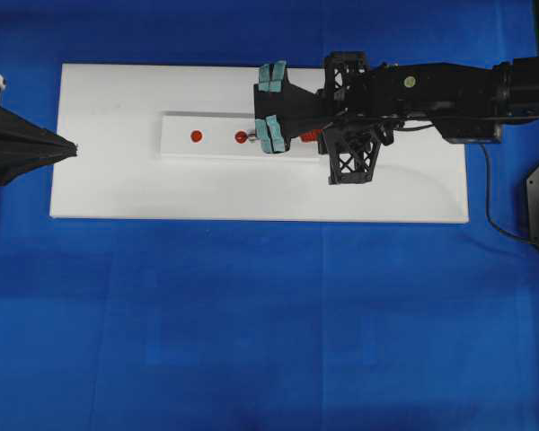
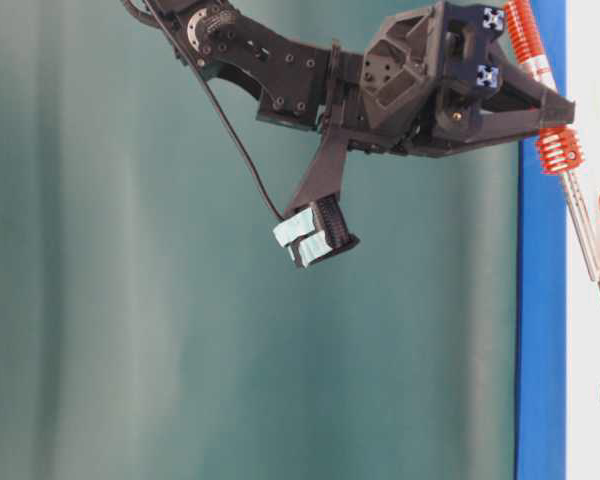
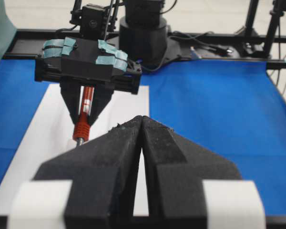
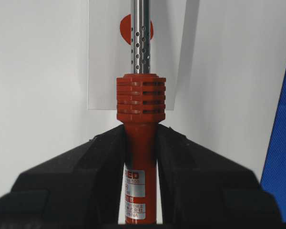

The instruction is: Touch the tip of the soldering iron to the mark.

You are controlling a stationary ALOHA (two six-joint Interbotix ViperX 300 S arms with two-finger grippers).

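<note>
My right gripper [image 4: 140, 143] pinches the soldering iron [image 4: 140, 143] by its red-orange handle. The handle's white label reads "RED" on top; its smaller print is too fine for me to read. The tip rests on the mark [image 1: 241, 137], the middle of three red dots. My left gripper [image 3: 141, 125] sits pressed together, well apart from the mark
</note>
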